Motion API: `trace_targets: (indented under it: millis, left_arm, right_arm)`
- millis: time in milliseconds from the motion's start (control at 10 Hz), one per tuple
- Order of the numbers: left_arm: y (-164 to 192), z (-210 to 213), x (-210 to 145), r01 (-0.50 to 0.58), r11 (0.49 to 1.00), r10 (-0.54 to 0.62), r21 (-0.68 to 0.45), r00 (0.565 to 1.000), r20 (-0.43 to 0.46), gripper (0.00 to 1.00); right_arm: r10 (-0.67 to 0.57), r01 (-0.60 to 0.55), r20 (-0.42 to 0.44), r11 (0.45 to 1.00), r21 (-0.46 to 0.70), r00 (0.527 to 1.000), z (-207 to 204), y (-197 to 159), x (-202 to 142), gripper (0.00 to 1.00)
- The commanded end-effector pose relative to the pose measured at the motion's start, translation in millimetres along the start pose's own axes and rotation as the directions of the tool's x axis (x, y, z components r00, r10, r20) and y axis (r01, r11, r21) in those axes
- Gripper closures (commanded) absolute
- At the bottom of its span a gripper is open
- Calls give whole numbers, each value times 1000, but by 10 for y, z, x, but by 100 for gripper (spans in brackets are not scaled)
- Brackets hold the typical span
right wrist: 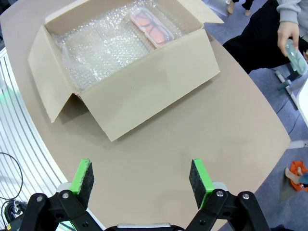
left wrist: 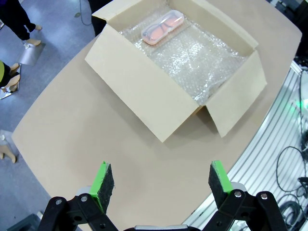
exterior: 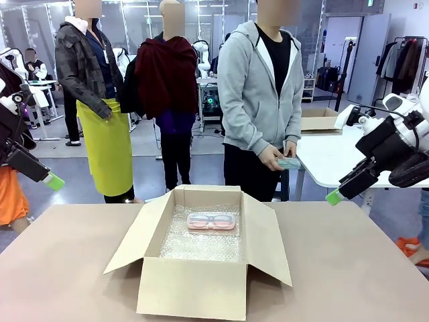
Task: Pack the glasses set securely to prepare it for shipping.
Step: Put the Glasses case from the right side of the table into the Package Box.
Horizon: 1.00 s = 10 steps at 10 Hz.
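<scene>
at the left side of the table [exterior: 60, 268], the left gripper [left wrist: 161, 182] hangs above the bare top, jaws spread wide with nothing between them. toward the middle sits the open cardboard box [exterior: 194, 288], flaps folded outward, its floor lined with bubble wrap [exterior: 201, 247]; the pink glasses case [exterior: 211, 221] lies flat on that lining near the far wall. behind the box, beyond the table's far edge, a person's hand [exterior: 271, 157] is closed around the mint-green glasses case [exterior: 290, 163]. on the right, the right gripper [right wrist: 140, 177] is raised off the table, equally wide and empty. i judge the packing about half done: one case is in, the second is not yet. the next move likely calls for that case to land beside the pink one, where plenty of lining lies free toward the near wall, then for the flaps to be shut. either arm would have to clear the outspread flaps and upright walls; bare tabletop surrounds the box.
</scene>
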<state>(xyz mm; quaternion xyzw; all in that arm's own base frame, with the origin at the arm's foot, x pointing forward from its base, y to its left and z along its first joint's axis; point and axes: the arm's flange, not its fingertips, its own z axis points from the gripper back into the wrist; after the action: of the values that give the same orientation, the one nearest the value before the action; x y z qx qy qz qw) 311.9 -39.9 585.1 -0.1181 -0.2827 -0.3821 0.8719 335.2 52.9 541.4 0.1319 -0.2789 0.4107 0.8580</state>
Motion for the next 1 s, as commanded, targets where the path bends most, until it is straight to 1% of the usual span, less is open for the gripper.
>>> trace_targets:
  millis: [0,900]
  left_arm:
    - [4,14,-8,2,1000,-2,-12,1000,11,0]
    - [4,14,-8,2,1000,-2,-12,1000,11,0]
  right_arm:
    - [-19,19,-6,1000,-5,1000,7,8,20,0]
    - [-19,19,-6,1000,-5,1000,7,8,20,0]
